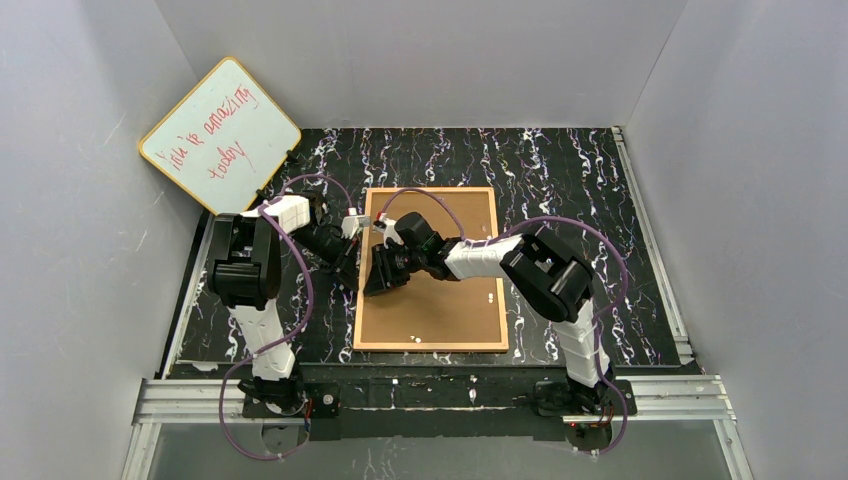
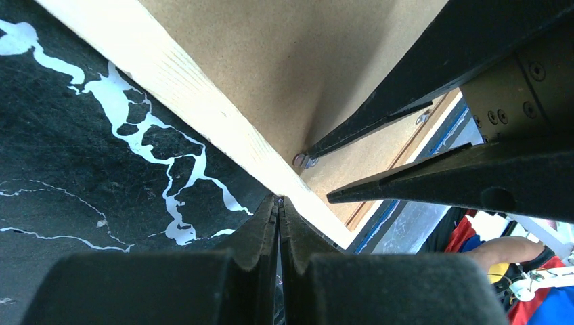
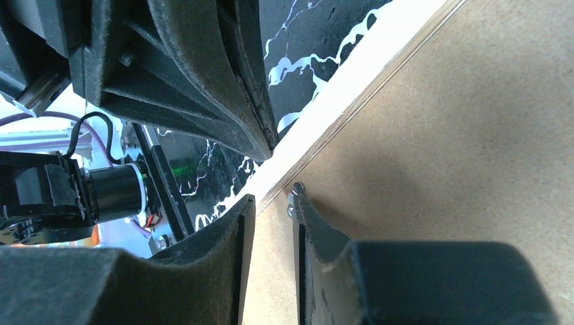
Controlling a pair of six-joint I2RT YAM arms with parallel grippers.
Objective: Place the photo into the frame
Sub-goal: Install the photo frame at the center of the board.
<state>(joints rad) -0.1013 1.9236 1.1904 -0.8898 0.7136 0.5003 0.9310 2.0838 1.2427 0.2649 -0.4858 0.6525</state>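
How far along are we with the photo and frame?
Done: backing board sits in the face-down frame; no photo shows, maybe beneath. In hand: shut left gripper touches the rail, right gripper at a metal tab. Left: tabs, confirming the photo.

Pale grained wood frame (image 2: 196,108), matt brown fibreboard backing (image 2: 271,57) (finely speckled).

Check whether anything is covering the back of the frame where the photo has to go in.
Yes. The brown backing board fills the opening of the frame, with a small metal tab at its left edge. The right gripper has its parted fingers at that tab. The photo shows in no view.
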